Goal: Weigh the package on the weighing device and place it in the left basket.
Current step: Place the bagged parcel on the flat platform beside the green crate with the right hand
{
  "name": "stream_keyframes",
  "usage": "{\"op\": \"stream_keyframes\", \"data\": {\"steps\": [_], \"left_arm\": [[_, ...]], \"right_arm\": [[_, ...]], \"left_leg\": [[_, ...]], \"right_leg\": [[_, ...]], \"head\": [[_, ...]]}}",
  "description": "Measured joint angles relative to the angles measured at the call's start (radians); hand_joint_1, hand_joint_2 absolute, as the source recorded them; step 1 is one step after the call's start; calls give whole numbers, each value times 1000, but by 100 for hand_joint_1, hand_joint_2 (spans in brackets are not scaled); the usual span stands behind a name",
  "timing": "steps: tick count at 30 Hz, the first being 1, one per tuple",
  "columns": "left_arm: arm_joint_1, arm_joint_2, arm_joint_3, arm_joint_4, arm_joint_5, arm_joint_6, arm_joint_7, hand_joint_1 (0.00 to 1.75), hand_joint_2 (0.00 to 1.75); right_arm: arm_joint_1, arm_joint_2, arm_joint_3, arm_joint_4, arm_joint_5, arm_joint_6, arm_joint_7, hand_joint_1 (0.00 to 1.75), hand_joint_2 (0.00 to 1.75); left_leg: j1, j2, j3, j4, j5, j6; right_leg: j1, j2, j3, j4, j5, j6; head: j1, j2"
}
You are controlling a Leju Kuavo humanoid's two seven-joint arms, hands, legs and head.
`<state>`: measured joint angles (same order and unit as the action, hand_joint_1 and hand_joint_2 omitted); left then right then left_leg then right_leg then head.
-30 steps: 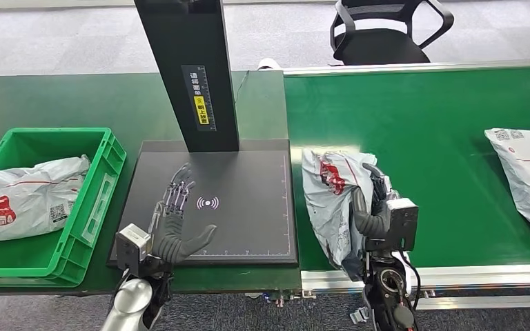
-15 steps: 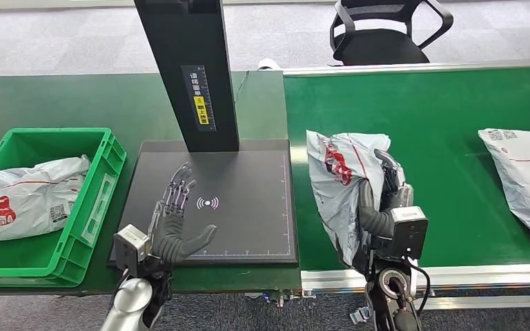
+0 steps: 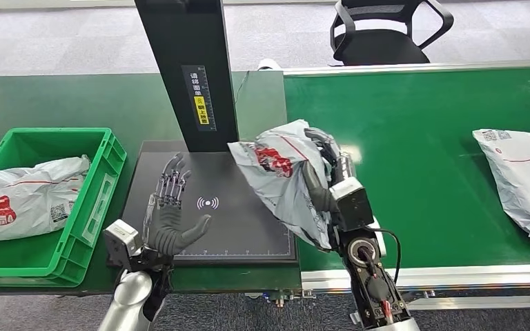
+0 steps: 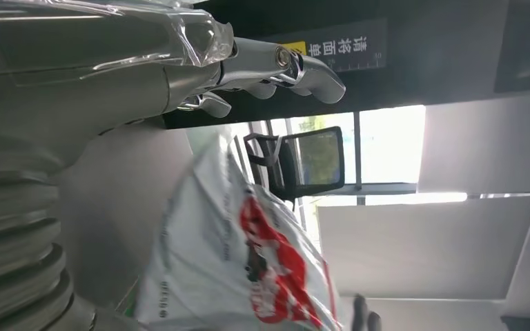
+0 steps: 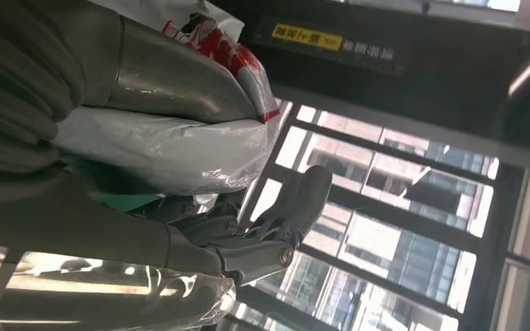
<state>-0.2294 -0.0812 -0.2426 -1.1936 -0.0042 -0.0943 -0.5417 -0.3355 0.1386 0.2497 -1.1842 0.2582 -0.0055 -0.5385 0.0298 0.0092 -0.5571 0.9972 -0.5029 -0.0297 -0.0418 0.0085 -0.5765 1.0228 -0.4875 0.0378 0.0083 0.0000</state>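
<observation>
— Gripping what? 
— A grey package (image 3: pixel 283 176) with red print is clamped in the right hand (image 3: pixel 324 186), over the scale's (image 3: pixel 207 234) right edge.
— Writing? 
— A yellow label (image 3: pixel 201 110) on the black column (image 3: pixel 190 69), reading 朝上放置. The left hand (image 3: pixel 169 214) is held spread, fingers apart.

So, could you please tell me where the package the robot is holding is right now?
In the head view, the package is gripped by the right hand, over the right edge of the black weighing device, beside its black column.

black office chair (image 3: pixel 386 31) beyond belt | second grey package (image 3: pixel 521 176) on green conveyor (image 3: pixel 442 124), far right
</observation>
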Motion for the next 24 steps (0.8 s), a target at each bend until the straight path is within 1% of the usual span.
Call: {"op": "stream_keyframes", "data": {"steps": [7,11,15,20,24], "left_arm": [[-6,0,-1,7,18,5,-1,0,175],[-21,0,-13,23,39,12,-10,0,175],[-37,0,-28,40,60,19,-15,0,175],[-58,-2,-49,61,71,17,-15,0,175],[-67,-3,-60,72,72,15,-15,0,175]], "right_arm": [[-70,-1,65,133,25,28,1,175,175],[-130,0,120,276,56,43,-16,175,175],[-181,5,175,392,103,22,-37,175,175],[-229,16,245,472,153,18,-37,175,175],[-248,19,277,503,160,18,-37,175,175]], "left_leg": [[0,0,0,0,0,0],[0,0,0,0,0,0],[0,0,0,0,0,0],[0,0,1,0,0,0],[0,0,1,0,0,0]], "right_leg": [[0,0,0,0,0,0],[0,0,0,0,0,0],[0,0,0,0,0,0],[0,0,0,0,0,0],[0,0,0,0,0,0]], "head": [[0,0],[0,0],[0,0],[0,0],[0,0]]}}
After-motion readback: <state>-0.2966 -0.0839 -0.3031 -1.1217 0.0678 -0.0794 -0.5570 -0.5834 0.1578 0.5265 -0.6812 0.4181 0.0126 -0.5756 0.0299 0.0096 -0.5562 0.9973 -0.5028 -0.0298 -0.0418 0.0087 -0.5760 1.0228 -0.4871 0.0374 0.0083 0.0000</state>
